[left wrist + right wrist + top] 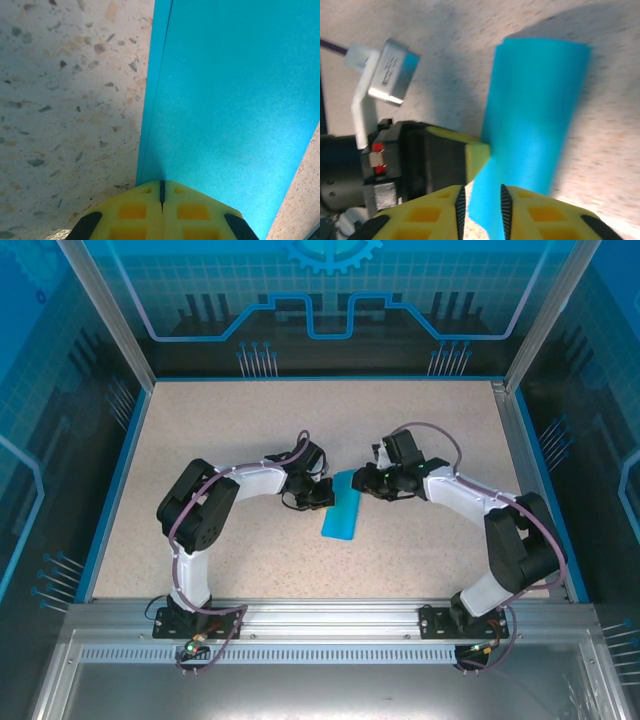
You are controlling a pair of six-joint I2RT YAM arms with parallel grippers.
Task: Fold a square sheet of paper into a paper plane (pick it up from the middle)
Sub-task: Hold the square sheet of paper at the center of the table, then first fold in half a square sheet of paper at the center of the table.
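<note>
Steadying the square sheet of paper
Closed left end effector pins it under its tips; right end effector, slightly parted, straddles its end, probably to crease.

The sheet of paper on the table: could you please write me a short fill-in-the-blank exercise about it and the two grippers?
1. The sheet of paper lies flat on the speckled ___.
2. The left gripper has its jaws ___.
3. The fingers of the right gripper are coloured ___.
Missing words: table; shut; yellow.
</note>
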